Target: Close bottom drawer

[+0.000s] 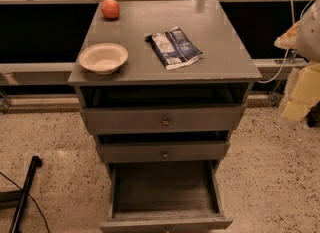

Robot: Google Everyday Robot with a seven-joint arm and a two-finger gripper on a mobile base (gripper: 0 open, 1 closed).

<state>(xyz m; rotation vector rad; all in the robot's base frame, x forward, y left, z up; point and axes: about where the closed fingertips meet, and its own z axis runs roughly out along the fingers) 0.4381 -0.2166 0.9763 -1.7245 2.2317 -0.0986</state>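
The grey cabinet [165, 32] stands in the middle of the camera view with three drawers. The bottom drawer [165, 187] is pulled far out, showing its bare grey plank floor; its front [165, 223] reaches the lower edge of the view. The middle drawer [164, 153] and the top drawer [165, 121], each with a small brass knob, stand slightly out. My gripper [296, 108] is a blurred pale yellow and white shape at the right edge, level with the top drawer and well apart from the cabinet.
On the cabinet top lie a beige bowl [103, 57], a red fruit [110, 9] and a blue-white snack bag [173, 47]. A black pole [24, 192] and a cable lie on the speckled floor at the left. A rail with dark panels runs behind.
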